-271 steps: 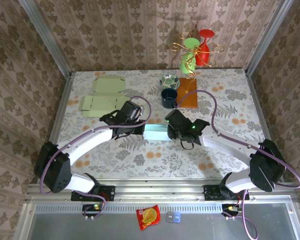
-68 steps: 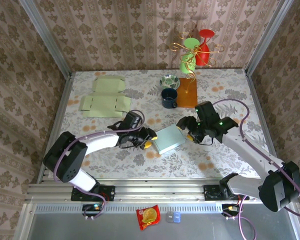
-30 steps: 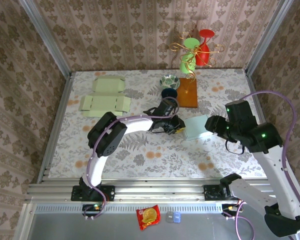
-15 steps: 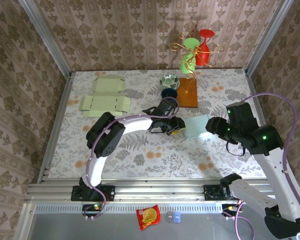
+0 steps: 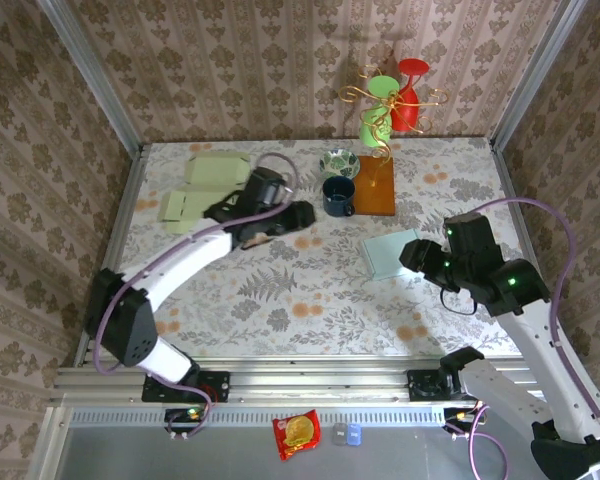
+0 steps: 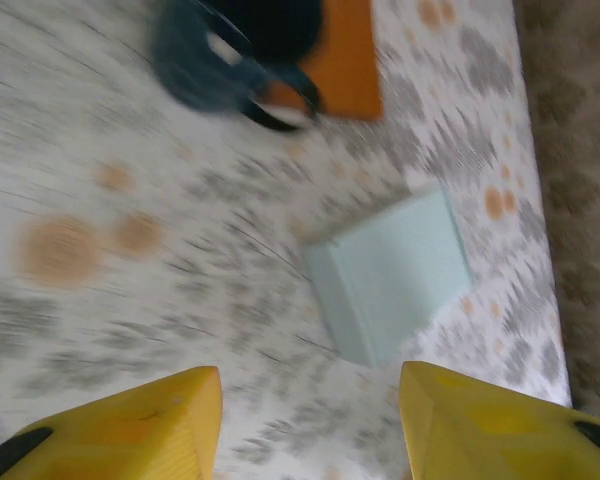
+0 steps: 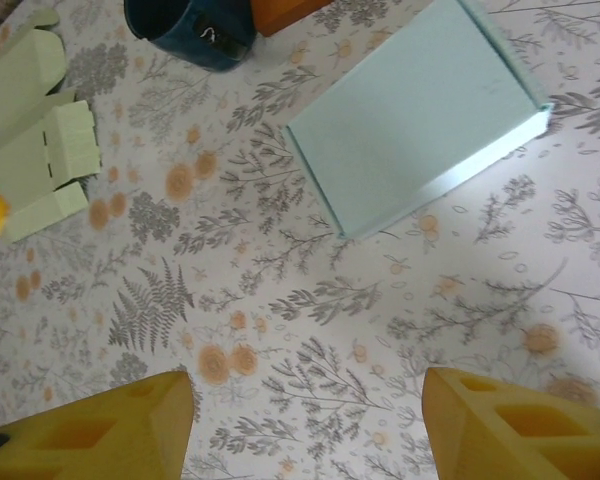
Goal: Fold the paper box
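folded pale-blue paper box (image 5: 388,253): 1 | flat green box blank (image 5: 218,170): 1 | dark blue mug (image 5: 338,195): 1 | patterned bowl (image 5: 339,162): 1 | orange board (image 5: 377,188): 1 | gold wire stand (image 5: 368,92): 1 | goblets on it: 2, green goblet (image 5: 374,128), red goblet (image 5: 404,115) | snack packet (image 5: 296,433): 1 | robot arms (image 5: 180,262): 2, one claw each: left claw (image 6: 310,372), right claw (image 7: 307,375)

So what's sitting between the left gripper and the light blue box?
Nothing but bare floral tablecloth, as the top view shows; the left gripper and the light blue box are well apart.
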### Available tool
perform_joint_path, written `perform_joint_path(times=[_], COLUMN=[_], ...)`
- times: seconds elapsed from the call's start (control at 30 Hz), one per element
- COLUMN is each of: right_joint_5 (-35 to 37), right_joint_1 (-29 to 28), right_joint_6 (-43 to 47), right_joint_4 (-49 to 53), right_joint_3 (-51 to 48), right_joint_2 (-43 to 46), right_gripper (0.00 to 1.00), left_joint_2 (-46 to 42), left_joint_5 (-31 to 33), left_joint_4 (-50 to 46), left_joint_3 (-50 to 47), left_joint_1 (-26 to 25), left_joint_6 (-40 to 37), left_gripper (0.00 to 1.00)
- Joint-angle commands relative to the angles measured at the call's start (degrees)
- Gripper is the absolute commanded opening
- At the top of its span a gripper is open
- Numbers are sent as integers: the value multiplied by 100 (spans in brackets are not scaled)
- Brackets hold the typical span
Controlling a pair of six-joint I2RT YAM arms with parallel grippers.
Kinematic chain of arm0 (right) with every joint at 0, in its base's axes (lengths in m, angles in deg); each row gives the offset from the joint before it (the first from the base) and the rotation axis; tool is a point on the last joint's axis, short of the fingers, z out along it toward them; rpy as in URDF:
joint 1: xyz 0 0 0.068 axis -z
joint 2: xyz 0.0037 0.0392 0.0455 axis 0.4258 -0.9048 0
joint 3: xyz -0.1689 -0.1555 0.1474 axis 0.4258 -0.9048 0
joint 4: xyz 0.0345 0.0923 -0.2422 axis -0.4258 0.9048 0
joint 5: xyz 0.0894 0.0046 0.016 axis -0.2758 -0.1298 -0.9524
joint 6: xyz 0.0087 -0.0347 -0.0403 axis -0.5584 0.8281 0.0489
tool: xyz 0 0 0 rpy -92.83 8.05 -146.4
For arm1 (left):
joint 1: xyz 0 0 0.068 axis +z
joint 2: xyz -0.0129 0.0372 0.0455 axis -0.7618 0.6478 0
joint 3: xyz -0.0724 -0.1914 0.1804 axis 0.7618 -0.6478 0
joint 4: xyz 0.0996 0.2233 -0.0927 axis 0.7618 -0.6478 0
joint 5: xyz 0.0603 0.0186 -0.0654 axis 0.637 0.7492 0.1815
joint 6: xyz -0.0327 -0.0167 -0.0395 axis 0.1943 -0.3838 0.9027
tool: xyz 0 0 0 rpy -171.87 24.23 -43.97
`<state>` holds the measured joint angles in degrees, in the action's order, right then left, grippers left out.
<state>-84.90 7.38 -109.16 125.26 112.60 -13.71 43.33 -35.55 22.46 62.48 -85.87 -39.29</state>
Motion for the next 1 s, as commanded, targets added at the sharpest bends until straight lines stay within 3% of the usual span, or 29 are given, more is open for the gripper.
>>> perform_joint_path(times=[0.0, 0.2, 0.37, 0.5, 0.6, 0.97], right_joint_5=[-245, -276, -165, -124, -90, -140], right_joint_1=[-3, -256, -573, -710, -788, -872], right_joint_6=[-222, -525, -684, -904, -969, -1043], right_joint_4=[-859, -1549, -1746, -1891, -1888, -1878], right_joint_3=[-240, -419, -430, -588, -637, -762], right_joint_2=[-6, -315, -500, -462, -424, -461], right_gripper=[62, 61, 61, 61, 61, 61], left_joint_2=[-107, 648, 1729, 2800, 3232, 2773], left_joint_5=[185, -32, -261, -298, -346, -417], left_joint_4=[-940, -1119, -826, -1075, -1046, -120], left_joint_3=[-316, 117, 645, 1467, 1555, -117], left_joint_1=[1153, 3046, 3827, 3917, 3892, 3380], left_joint_6=[-720, -1062, -1023, -1269, -1147, -599], left_gripper=[50, 46, 45, 43, 41, 35])
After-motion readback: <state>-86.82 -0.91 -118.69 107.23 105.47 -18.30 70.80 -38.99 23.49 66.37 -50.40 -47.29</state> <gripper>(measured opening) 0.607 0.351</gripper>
